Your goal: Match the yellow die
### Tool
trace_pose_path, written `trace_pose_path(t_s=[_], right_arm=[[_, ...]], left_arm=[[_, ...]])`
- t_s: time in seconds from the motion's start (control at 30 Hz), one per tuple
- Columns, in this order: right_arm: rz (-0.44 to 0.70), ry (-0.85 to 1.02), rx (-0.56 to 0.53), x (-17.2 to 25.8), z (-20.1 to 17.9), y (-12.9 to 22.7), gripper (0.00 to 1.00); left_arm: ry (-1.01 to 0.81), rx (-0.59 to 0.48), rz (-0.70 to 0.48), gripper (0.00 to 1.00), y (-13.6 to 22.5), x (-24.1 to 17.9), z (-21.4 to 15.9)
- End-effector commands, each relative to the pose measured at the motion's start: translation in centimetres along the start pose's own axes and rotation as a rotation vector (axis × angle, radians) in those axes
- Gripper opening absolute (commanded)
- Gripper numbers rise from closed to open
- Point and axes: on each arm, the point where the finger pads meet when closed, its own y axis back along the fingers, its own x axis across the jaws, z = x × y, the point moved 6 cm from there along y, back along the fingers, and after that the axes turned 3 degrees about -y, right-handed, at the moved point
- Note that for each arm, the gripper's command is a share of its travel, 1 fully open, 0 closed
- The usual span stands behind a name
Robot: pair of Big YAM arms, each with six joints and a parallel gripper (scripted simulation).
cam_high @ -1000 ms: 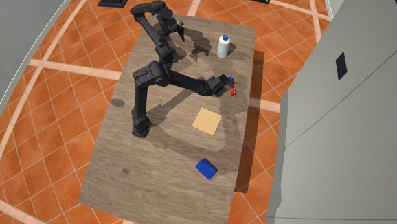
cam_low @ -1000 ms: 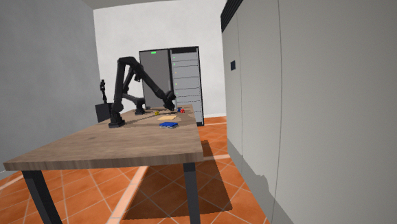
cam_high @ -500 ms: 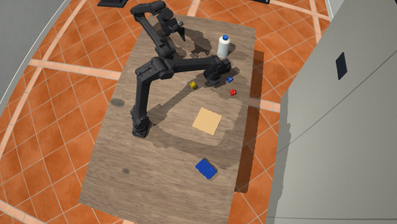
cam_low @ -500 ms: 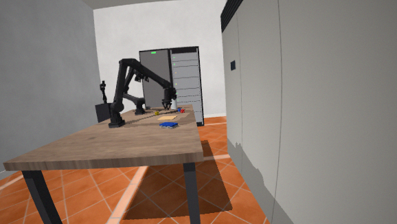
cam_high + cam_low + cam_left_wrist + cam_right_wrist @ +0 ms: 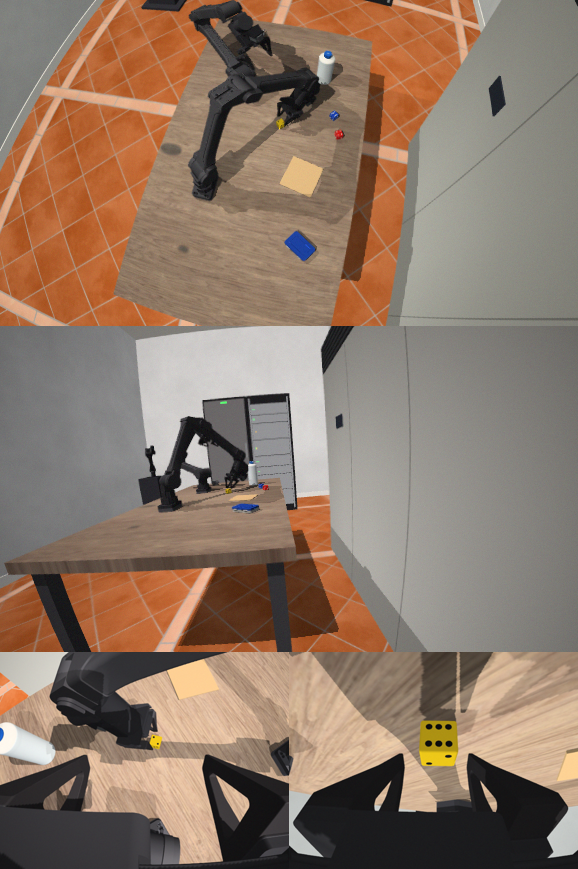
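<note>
Right gripper (image 5: 283, 116) (image 5: 231, 484) (image 5: 155, 739) (image 5: 435, 754) blocks the yellow die's (image 5: 280, 124) (image 5: 228, 490) (image 5: 155, 741) (image 5: 438, 739) far side. Open wood between die and mat (image 5: 301, 176) (image 5: 244, 497) (image 5: 193, 679) (image 5: 570, 765); bottle (image 5: 325, 69) (image 5: 252, 474) (image 5: 26, 744) stands well apart, far side.
</note>
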Motion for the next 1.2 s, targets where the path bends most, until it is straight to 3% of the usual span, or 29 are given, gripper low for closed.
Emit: trace_pose_path(t_s=[0.0,0.5,1.0,1.17], right_arm=[[0.004,-0.009,-0.041,-0.1,0.3,2.3,0.54],[0.000,-0.020,-0.008,-0.3,0.5,-1.3,0.54],[0.001,-0.022,-0.009,-0.4,0.6,-3.2,0.37],[0.007,-0.019,-0.045,-0.2,0.7,-1.7,0.31]], left_arm=[[0.030,-0.031,0.002,1.00,1.3,0.1,0.8],[0.030,-0.031,0.002,1.00,1.3,0.1,0.8],[0.020,-0.039,-0.001,1.00,1.3,0.1,1.0],[0.020,-0.039,-0.001,1.00,1.3,0.1,1.0]])
